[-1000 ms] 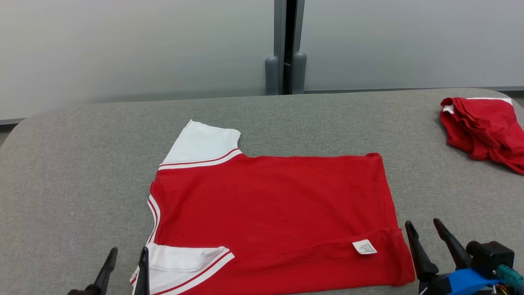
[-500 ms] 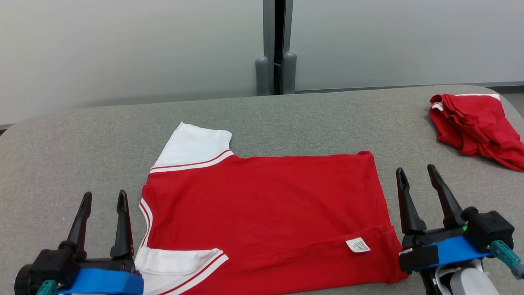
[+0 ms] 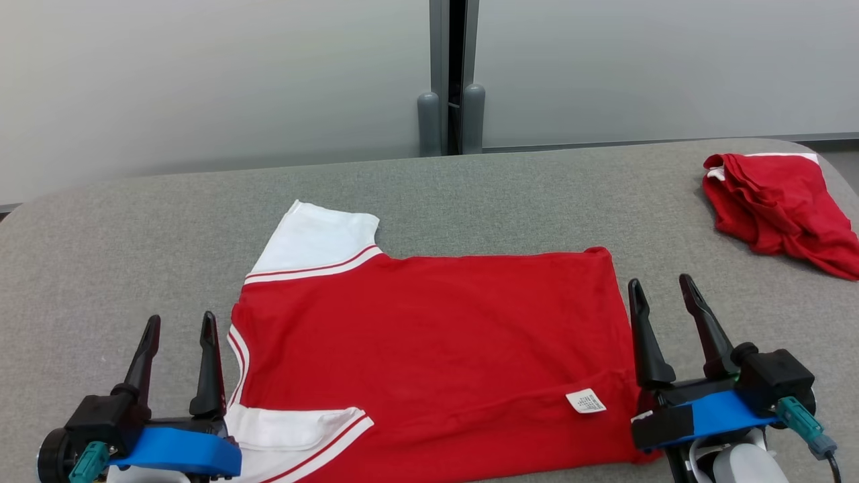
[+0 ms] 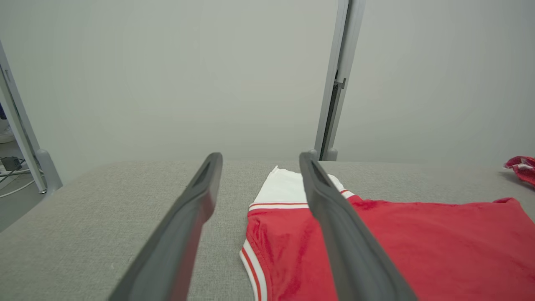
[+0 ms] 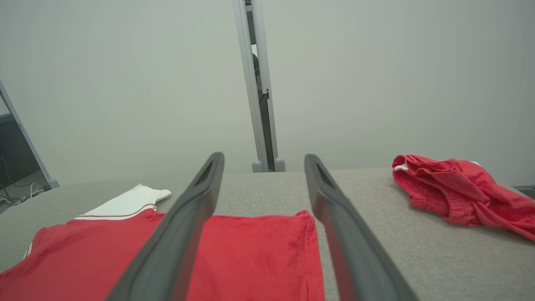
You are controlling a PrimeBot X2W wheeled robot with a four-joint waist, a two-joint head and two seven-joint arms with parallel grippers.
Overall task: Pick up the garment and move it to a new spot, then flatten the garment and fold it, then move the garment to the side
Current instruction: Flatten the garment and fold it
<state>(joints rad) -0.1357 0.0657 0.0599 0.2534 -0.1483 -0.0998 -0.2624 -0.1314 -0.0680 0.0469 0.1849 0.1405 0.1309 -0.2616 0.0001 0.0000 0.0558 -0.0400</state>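
Observation:
The garment (image 3: 429, 342) is a red shirt with white sleeves, lying flat on the grey table, collar to the left and hem to the right; a white label shows near its lower right corner. It also appears in the left wrist view (image 4: 418, 251) and the right wrist view (image 5: 250, 255). My left gripper (image 3: 178, 325) stands open just left of the collar, above the table, with nothing between its fingers. My right gripper (image 3: 661, 285) stands open at the hem's right edge, also empty.
A second red garment (image 3: 782, 208) lies crumpled at the table's (image 3: 100, 268) far right edge. A grey partition with a vertical post (image 3: 449, 74) stands behind the table. The table's left corner is rounded.
Both grippers have risen into view from the bottom edge and now flank the shirt. The camera shifted slightly at first. The shirt has not moved.

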